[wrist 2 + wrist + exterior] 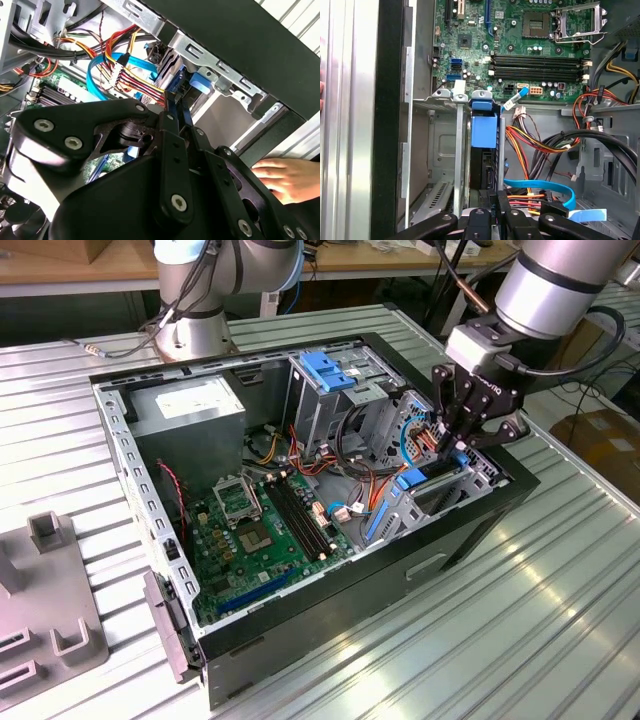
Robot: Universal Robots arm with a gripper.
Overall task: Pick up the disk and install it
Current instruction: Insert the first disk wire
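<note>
We see the jaws of our gripper (462, 437) drawn narrow and clamped on the upper edge of the disk (484, 132), which stands on edge, partly down in the metal bay (436, 150) at the front corner of the open computer case (300, 635) on the bench (520, 630). We judge the disk could bind if it tilts against the bay wall. The bundled power wires (131, 75) and blue data cable (545, 187) crowd just beside it, and a person's hand (287, 177) rests near the case.
</note>
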